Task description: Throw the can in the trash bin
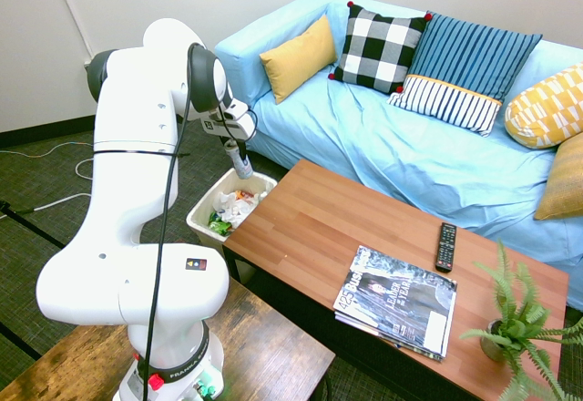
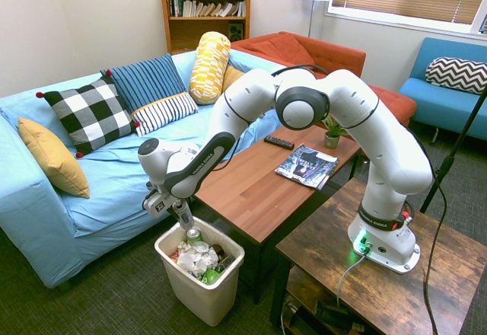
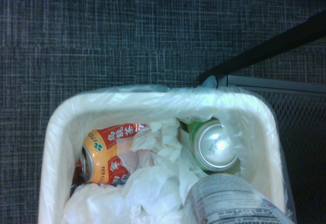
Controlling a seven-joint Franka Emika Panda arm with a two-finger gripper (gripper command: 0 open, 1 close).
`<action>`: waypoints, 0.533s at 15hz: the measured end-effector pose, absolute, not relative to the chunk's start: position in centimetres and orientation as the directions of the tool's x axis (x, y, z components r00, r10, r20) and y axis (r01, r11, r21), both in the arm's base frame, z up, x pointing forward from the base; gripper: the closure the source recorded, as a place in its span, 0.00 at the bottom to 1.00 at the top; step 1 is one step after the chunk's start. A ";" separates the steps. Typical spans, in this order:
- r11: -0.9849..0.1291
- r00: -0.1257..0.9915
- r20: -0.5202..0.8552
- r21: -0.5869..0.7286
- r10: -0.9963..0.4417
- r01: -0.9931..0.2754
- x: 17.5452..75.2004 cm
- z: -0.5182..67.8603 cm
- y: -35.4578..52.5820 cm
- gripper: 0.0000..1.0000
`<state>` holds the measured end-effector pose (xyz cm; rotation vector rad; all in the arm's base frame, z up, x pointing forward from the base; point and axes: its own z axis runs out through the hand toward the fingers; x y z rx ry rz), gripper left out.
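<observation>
Your tool [image 2: 185, 223] is clamped on 1 can [image 2: 193, 235], pointing steeply down just above the rubbish in the trash bin [image 2: 205, 293] beside the desk [image 2: 251, 190].

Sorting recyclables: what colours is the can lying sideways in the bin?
Orange and red lying drink can; wrist view shows it best.

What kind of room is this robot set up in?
Most likely a living room or lounge: a light blue sofa with cushions, a wooden coffee table holding a magazine and remote control, and a bookshelf against the far wall.
</observation>
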<state>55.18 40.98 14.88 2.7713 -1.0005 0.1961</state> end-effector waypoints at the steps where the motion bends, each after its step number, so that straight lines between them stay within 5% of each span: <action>1: -0.754 0.764 0.187 0.133 -0.618 -0.643 55.2 14.8 41.0 0.00; 8: -0.750 0.765 0.188 0.158 -0.615 -0.642 55.5 14.1 41.6 0.00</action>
